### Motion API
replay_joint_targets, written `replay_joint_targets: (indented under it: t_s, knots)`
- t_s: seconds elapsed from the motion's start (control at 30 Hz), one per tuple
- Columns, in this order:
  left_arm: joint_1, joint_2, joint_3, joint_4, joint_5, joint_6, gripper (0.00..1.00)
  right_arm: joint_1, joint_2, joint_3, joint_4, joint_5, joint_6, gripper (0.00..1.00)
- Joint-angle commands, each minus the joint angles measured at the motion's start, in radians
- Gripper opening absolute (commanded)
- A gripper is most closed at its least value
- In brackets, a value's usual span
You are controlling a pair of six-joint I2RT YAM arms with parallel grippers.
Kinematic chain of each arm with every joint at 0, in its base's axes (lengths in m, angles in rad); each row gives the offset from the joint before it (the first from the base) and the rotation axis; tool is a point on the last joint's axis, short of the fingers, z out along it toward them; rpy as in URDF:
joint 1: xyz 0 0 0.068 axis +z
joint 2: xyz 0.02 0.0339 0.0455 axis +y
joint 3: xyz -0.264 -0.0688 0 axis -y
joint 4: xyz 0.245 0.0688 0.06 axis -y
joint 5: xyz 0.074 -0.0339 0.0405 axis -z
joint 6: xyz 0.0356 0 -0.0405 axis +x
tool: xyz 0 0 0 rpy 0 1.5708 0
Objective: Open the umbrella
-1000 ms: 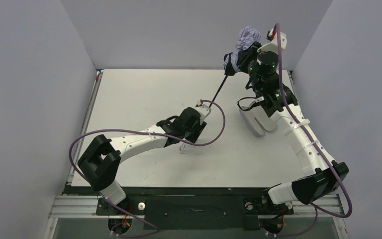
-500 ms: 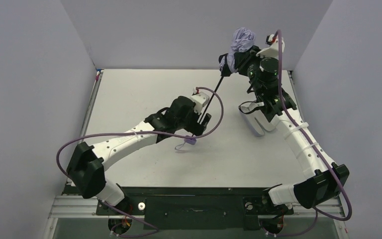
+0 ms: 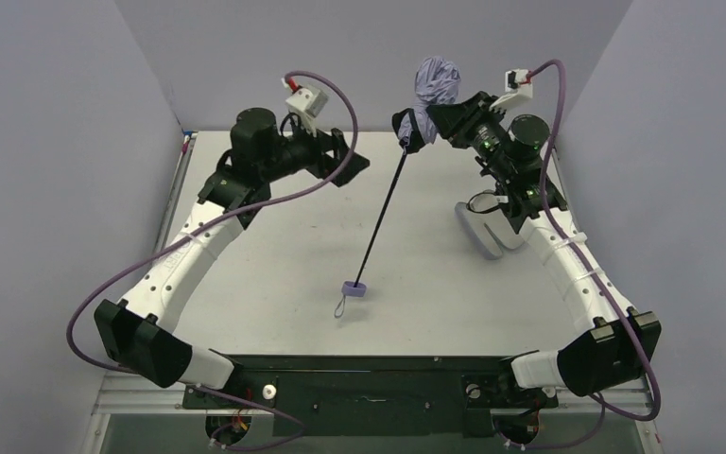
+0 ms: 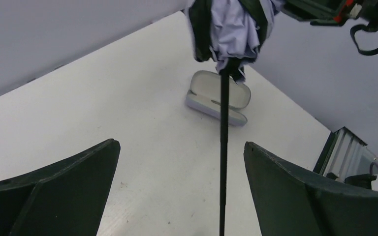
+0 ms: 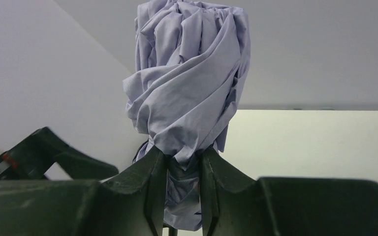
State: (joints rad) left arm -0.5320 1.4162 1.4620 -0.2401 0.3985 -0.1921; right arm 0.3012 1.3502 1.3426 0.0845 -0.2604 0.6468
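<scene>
Okay, right pincer (image 5: 183,162) clamps the bunched canopy (image 5: 189,93) of the umbrella (image 3: 432,90), held high at the back of the counter (image 3: 274,246). The shaft (image 3: 383,213) slants down to the handle (image 3: 354,288). My left pincer (image 3: 348,156) gapes wide, empty. I'd square it on the shaft just under the canopy, grip firmly and avoid fabric, then ease the right grip so the ribs can spread.

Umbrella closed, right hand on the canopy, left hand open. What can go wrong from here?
1. The right hand clamps the umbrella only by its bunched canopy: the fabric may slip, and the pinched folds cannot spread.
2. The left hand is open and apart from the shaft, so the handle end, down by the table, could swing or drag.
</scene>
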Motion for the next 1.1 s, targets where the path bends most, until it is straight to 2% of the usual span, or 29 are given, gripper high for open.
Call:
replay_joint_targets:
  t_s: [0.0, 0.03, 0.23, 0.37, 0.7, 0.77, 0.8, 0.83, 0.9, 0.93, 0.97, 1.0, 1.03, 1.07]
  knots:
    - [0.091, 0.028, 0.100, 0.088, 0.233, -0.138, 0.98, -0.058, -0.006, -0.003, 0.324, -0.281, 0.211, 0.00]
    - [0.097, 0.034, 0.104, 0.118, 0.248, -0.153, 0.97, -0.066, 0.000, -0.008, 0.390, -0.344, 0.238, 0.00]
    - [0.076, 0.060, 0.084, 0.276, 0.375, -0.354, 0.97, -0.072, 0.025, -0.026, 0.540, -0.423, 0.363, 0.00]
    - [0.038, 0.066, 0.091, 0.313, 0.362, -0.378, 0.97, -0.063, 0.027, -0.041, 0.583, -0.450, 0.408, 0.00]
    - [-0.020, 0.111, 0.148, 0.300, 0.230, -0.350, 0.98, 0.011, -0.002, -0.066, 0.533, -0.497, 0.337, 0.00]
    - [-0.020, 0.115, 0.141, 0.297, 0.219, -0.345, 0.89, 0.017, -0.005, -0.063, 0.521, -0.497, 0.327, 0.00]
    - [-0.016, 0.114, 0.136, 0.297, 0.216, -0.343, 0.76, 0.017, -0.007, -0.057, 0.511, -0.493, 0.323, 0.00]
    - [-0.013, 0.113, 0.123, 0.303, 0.215, -0.341, 0.69, 0.015, -0.009, -0.052, 0.490, -0.491, 0.312, 0.00]
    - [0.000, 0.106, 0.098, 0.325, 0.224, -0.340, 0.40, 0.013, -0.014, -0.031, 0.451, -0.490, 0.289, 0.00]
    - [0.011, 0.101, 0.078, 0.335, 0.245, -0.335, 0.31, 0.011, -0.016, -0.023, 0.435, -0.490, 0.273, 0.04]
    - [0.023, 0.098, 0.070, 0.356, 0.259, -0.335, 0.16, 0.007, -0.018, -0.008, 0.404, -0.492, 0.264, 0.11]
    - [0.029, 0.097, 0.058, 0.383, 0.284, -0.343, 0.10, 0.003, -0.022, 0.000, 0.386, -0.496, 0.249, 0.28]
    - [0.040, 0.095, 0.052, 0.402, 0.296, -0.353, 0.03, -0.008, -0.024, 0.012, 0.348, -0.506, 0.242, 0.38]
    - [0.046, 0.092, 0.039, 0.443, 0.323, -0.376, 0.00, -0.016, -0.028, 0.018, 0.329, -0.511, 0.228, 0.52]
